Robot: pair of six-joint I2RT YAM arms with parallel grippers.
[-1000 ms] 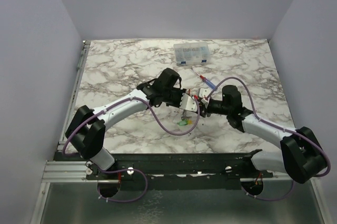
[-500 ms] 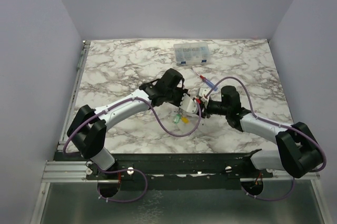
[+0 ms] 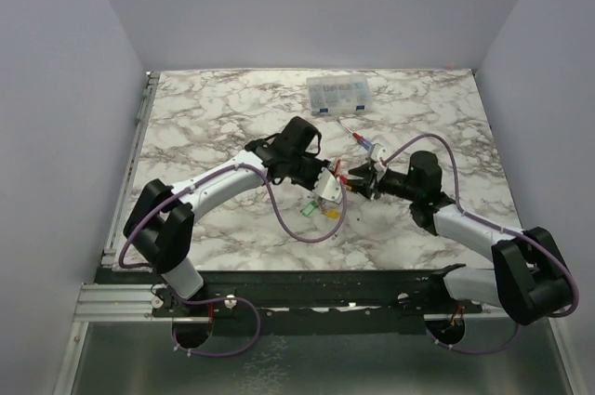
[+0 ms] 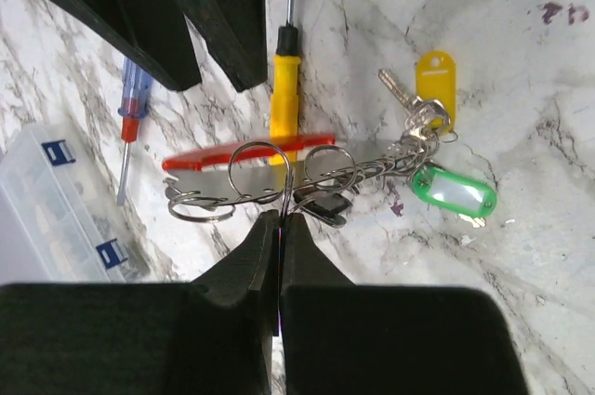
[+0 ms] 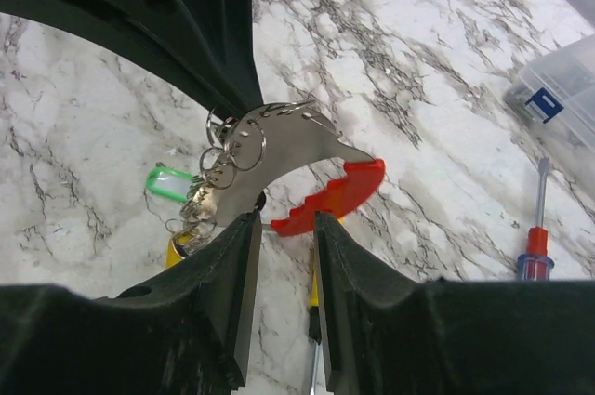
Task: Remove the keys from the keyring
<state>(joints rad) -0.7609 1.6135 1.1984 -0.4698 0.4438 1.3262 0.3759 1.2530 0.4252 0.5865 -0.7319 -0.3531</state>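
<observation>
The keyring (image 4: pixel 246 155) is held up near the middle of the counter (image 4: pixel 521 60), between the two arms. Seen from the left wrist, its long axis runs from 9 to 3 o'clock. The red band lies along the 12 o'clock edge and the silvery part sits beneath it. The keys (image 4: pixel 423 119) trail off the 3 o'clock end on small rings, with the yellow tag toward 12 and the green tag toward 5. The left hand (image 4: pixel 280 223) is pinched tight on the keyring's silvery 6 o'clock edge. The right hand (image 5: pixel 286 218) is narrowly parted. The keyring's red end sits just beyond the fingertips, and I cannot tell whether either finger touches it.
</observation>
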